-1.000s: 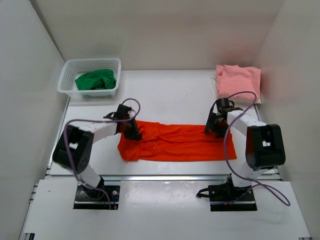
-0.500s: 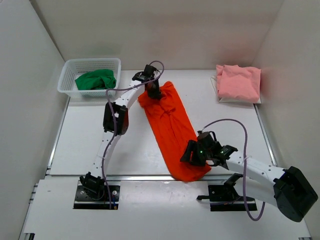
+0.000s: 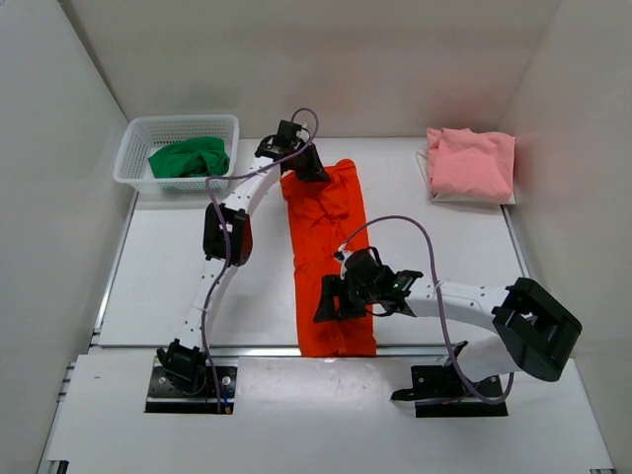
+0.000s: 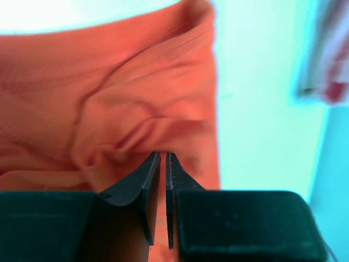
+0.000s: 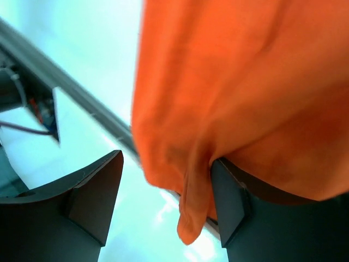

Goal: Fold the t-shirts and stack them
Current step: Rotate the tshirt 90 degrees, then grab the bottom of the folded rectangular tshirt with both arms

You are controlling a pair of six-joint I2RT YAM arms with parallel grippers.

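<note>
The orange-red t-shirt (image 3: 331, 247) lies as a long wrinkled strip running from the back of the table to its front edge. My left gripper (image 3: 313, 169) is at the far end, shut over this shirt (image 4: 136, 109); its jaws (image 4: 163, 155) are almost touching, with no cloth between them. My right gripper (image 3: 329, 303) is over the near end with its jaws wide apart (image 5: 166, 164). Orange cloth (image 5: 245, 82) hangs between the fingers against the right finger (image 5: 229, 202). The pale pink shirt (image 3: 471, 163) lies folded at the back right. The green shirt (image 3: 188, 158) sits crumpled in the basket.
The white mesh basket (image 3: 133, 148) stands at the back left. White walls close in the table on the left, back and right. The near end of the orange shirt reaches the metal rail (image 3: 247, 350) at the front edge. The right arm's cable loops above the cloth.
The orange shirt has swung from a diagonal to lie nearly straight front to back. My right gripper has moved left along the near end. My left gripper stays at the far end.
</note>
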